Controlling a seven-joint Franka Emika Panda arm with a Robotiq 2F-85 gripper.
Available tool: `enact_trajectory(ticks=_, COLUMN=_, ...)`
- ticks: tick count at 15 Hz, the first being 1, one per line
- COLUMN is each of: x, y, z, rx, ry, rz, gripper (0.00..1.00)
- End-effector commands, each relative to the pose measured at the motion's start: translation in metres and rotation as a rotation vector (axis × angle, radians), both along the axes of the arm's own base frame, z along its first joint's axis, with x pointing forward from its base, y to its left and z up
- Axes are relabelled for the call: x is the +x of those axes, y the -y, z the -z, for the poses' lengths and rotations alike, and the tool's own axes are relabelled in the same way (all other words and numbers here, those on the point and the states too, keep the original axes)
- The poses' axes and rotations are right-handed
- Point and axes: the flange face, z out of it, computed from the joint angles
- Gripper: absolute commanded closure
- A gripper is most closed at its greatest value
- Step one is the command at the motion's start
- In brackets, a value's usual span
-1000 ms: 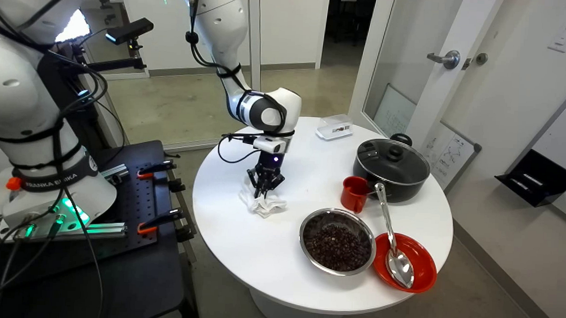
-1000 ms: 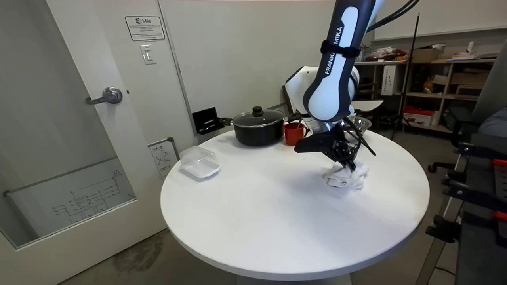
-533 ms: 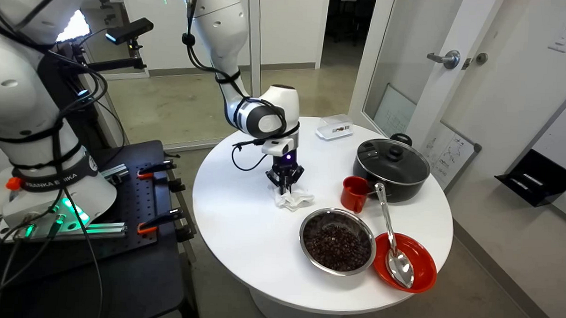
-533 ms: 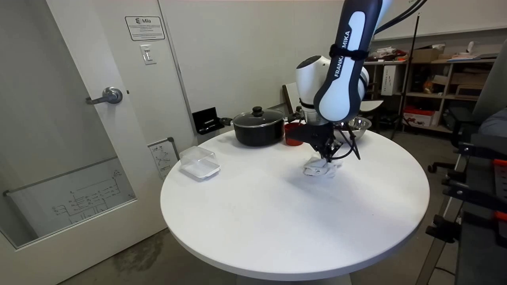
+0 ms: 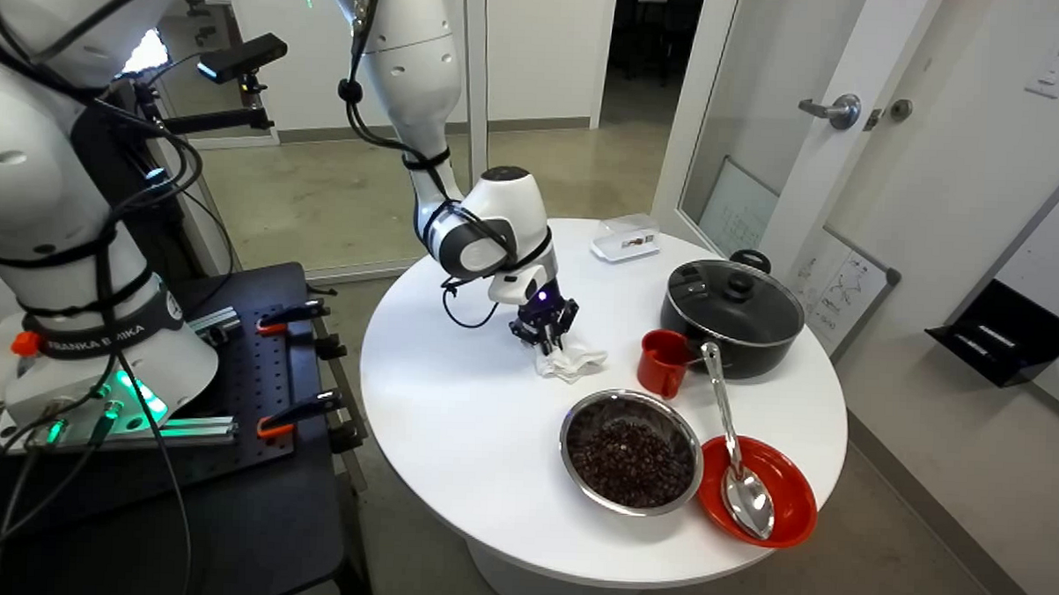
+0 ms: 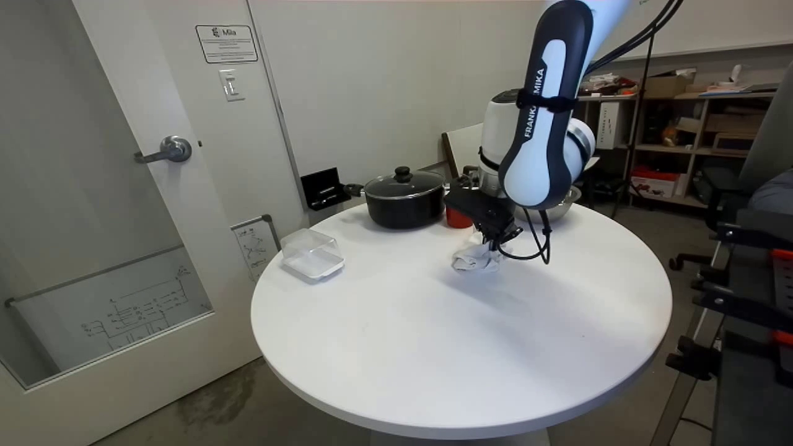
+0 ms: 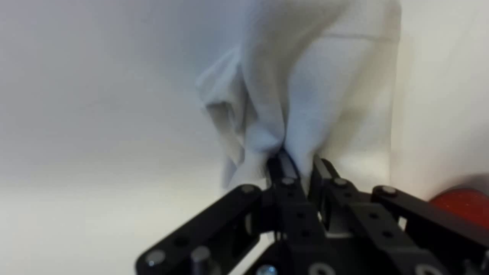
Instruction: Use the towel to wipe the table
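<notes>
Claw (image 7: 300, 167), nearly closed, pinches the bunched white towel (image 7: 305, 84).

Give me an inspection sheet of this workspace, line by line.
Surface: round white table, shadowed below the robot arm; spills: nothing seen.
Job's things: crumpled white towel, apparently resting on the table.
Clutter: lidded black pot, red mug, metal bowl of dark bean-like pieces, red dish holding a metal spoon-like utensil, clear plastic container.
Grippers: one gripper, closed, towel fabric pinched in it.
Cables: black cable loops down near the gripper; contact with the table cannot be told.
Surroundings: door with lever handle, black wall holder.
</notes>
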Motion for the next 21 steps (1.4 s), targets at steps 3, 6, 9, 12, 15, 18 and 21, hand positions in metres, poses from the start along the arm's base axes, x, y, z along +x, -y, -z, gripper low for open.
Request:
enact_trajectory(ticks=3, x=-0.02, y=-0.013, z=-0.013, rx=0.125, ry=-0.249, rz=-0.051, gripper=0.97)
enact_trajectory(ticks=6, x=-0.033, y=-0.018, z=-0.022, rx=0.181, ry=-0.387, rz=-0.065, gripper=0.97)
enact_trajectory(ticks=9, x=-0.047, y=-0.02, z=-0.029, rx=0.221, ry=-0.491, rz=-0.082, gripper=0.97)
enact_trajectory(ticks=12, x=-0.049, y=-0.019, z=-0.036, rx=0.24, ry=-0.473, rz=-0.069, gripper=0.97)
enact_trajectory(ticks=15, x=-0.051, y=-0.018, z=-0.038, rx=0.243, ry=-0.468, rz=-0.061, gripper=0.97)
enact_trajectory(ticks=18, x=-0.054, y=-0.019, z=-0.038, rx=0.23, ry=-0.472, rz=-0.058, gripper=0.62)
enact_trajectory(ticks=21, x=-0.055, y=-0.018, z=-0.04, rx=0.239, ry=-0.47, rz=-0.042, gripper=0.4)
